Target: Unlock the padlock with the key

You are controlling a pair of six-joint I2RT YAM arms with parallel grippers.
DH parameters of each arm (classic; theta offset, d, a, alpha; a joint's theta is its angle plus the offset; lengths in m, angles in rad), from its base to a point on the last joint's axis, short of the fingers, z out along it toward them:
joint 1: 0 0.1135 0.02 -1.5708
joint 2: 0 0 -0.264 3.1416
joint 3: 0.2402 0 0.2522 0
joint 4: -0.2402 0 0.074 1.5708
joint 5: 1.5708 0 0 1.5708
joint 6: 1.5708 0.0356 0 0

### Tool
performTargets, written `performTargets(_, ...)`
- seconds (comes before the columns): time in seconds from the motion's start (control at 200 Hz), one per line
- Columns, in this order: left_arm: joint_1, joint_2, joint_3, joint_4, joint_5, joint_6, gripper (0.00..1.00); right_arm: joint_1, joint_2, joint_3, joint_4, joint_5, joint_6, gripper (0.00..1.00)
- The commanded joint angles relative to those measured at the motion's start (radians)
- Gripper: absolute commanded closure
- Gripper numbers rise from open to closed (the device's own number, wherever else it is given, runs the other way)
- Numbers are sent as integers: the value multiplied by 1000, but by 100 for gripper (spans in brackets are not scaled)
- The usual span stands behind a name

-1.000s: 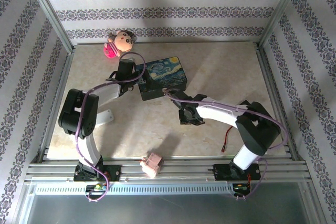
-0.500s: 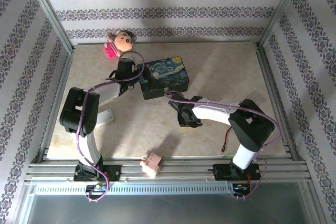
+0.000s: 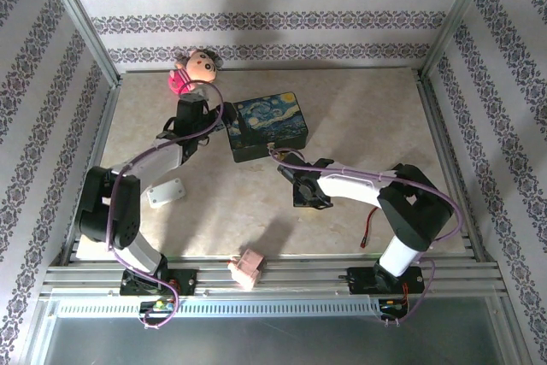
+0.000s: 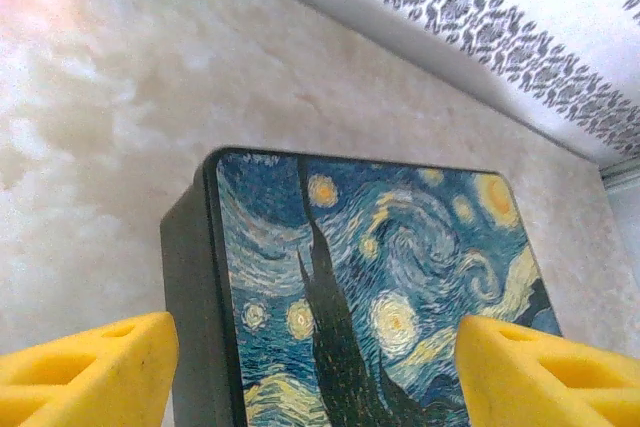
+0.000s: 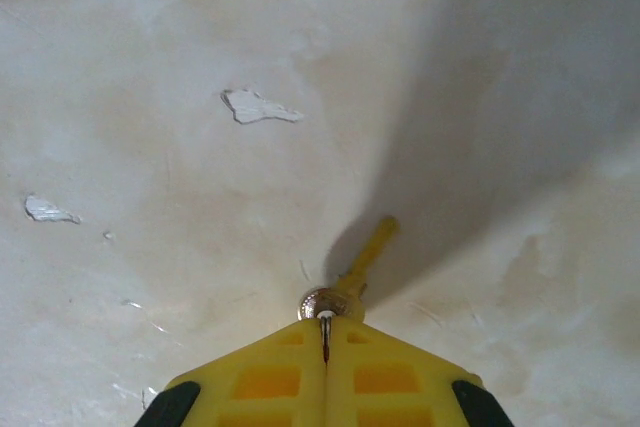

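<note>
The right pincer [image 5: 325, 335] is clamping a small brass key [image 5: 362, 257] over the beige tabletop [image 5: 150, 97], near a dark-blue starry-night box [image 4: 380, 247]. The left pincer [image 4: 315, 352] is hovering with its fingers apart at that box's left side, a pink plush doll [image 3: 192, 70] sitting farther back.

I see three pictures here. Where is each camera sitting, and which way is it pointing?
Top external: fixed above and behind the arms, looking down at the table; both arms show, bases nearest.
Left wrist: on the left arm, facing the painted box between the left gripper's open yellow fingers.
Right wrist: on the right arm, looking down at the table; the right gripper pinches the key.
Shared: top external and left wrist both show the painted box.
</note>
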Motion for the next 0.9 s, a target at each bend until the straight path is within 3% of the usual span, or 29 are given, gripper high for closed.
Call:
performTargets(0.0,12,-55,-25,-59,-46,36,26,-1,-47,-1,-46,37,-11,97)
performTargets(0.305,12,-120,-50,-84,-30,48,26,-1,-119,48,-81,41,-64,100)
performTargets(0.435,13,-151,-39,-130,15,47,26,-9,-203,69,-58,-28,-158,100)
performTargets(0.57,13,-205,-57,-128,93,82,27,-67,-326,39,63,-249,-262,100)
performTargets(0.78,14,-316,-170,9,232,155,29,-281,-530,-103,407,-767,-233,100)
performTargets(0.899,10,-357,-204,37,313,153,30,-336,-623,-149,504,-901,-274,100)
